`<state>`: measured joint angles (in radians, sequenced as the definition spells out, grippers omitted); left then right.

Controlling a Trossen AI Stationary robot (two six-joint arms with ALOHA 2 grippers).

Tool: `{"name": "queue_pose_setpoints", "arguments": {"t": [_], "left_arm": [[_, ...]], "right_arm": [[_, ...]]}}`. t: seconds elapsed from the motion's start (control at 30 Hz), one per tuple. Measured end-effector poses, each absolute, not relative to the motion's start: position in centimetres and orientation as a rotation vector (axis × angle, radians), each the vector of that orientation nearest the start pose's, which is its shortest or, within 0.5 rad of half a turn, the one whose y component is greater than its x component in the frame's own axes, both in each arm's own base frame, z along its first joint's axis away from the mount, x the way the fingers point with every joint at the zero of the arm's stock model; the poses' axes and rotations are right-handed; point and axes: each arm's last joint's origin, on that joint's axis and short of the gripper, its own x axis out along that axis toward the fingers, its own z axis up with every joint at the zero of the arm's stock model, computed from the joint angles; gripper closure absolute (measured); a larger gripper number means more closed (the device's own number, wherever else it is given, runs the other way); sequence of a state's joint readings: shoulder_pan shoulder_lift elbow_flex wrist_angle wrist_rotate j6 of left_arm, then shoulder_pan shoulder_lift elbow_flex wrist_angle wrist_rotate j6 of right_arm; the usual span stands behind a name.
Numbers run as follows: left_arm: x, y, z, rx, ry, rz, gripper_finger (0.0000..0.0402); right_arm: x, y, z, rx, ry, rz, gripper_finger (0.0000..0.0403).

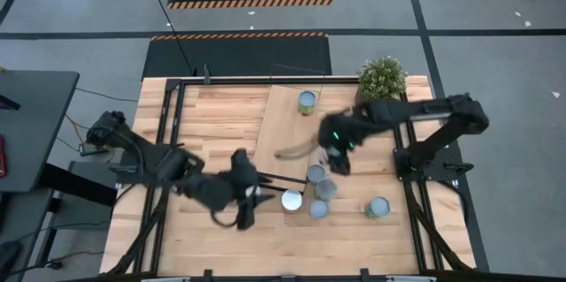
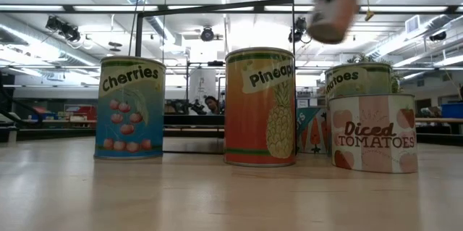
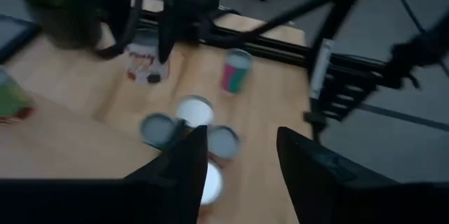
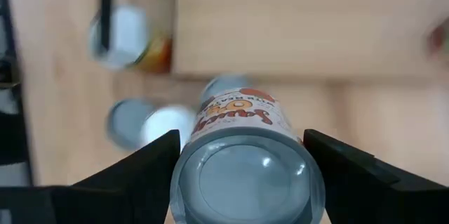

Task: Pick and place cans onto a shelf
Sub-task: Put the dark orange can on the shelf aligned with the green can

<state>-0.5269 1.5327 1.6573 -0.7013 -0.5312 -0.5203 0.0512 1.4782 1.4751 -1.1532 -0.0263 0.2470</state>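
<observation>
Can (image 4: 245, 175), red-lettered label: pinched between my right fingers (image 4: 151, 164), lifted off tabletop (image 1: 212, 114) above can cluster (image 1: 316, 192), clear for carry to shelf (image 1: 292, 127). Left fingers (image 3: 186, 161) spread, empty, moving near cluster.

One can (image 1: 307, 102) upright on pale wood shelf (image 1: 287, 118). Four cans clustered (image 1: 316, 194) on counter, one teal-sided (image 1: 378, 208) apart. Soup can (image 4: 245, 161) lifted, gripped in right claw (image 1: 338, 151).

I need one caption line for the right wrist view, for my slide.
Right gripper shut on a can, lifted above other cans and the shelf.
</observation>
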Motion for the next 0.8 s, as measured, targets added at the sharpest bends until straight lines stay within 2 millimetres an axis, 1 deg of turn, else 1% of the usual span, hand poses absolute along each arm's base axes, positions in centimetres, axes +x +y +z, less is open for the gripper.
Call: {"name": "queue_pose_setpoints", "arguments": {"t": [0.13, 0.2, 0.3, 0.43, 0.57, 0.7, 0.8], "left_arm": [[29.5, -12.2, 40.8, -0.213, 0.506, 0.169, 0.0225], [29.6, -11.1, 40.6, -0.213, 0.538, 0.194, 0.0225], [28.9, -10.7, 40.4, -0.218, 0.595, 0.219, 0.0225], [28.2, -11.1, 39.6, -0.219, 0.685, 0.228, 0.0225], [27.9, -11.4, 39.5, -0.266, 0.688, 0.244, 0.0225], [27.9, -11.5, 39.5, -0.342, 0.675, 0.269, 0.0225], [27.8, -11.8, 39.5, -0.370, 0.672, 0.272, 0.0225]], "right_arm": [[30.9, -3.0, 35.2, 0.124, 1.103, -0.100, 0.0108], [32.4, -5.5, 35.8, 0.103, 1.079, -0.127, 0.0109], [34.5, -8.6, 36.2, 0.093, 1.066, -0.155, 0.0109], [37.1, -10.9, 36.7, 0.061, 1.040, -0.158, 0.0109], [39.6, -12.9, 35.7, 0.033, 1.049, -0.175, 0.0109], [41.4, -14.6, 33.9, 0.046, 1.091, -0.201, 0.0109], [42.5, -15.5, 32.2, 0.041, 1.138, -0.241, 0.0109]]}}
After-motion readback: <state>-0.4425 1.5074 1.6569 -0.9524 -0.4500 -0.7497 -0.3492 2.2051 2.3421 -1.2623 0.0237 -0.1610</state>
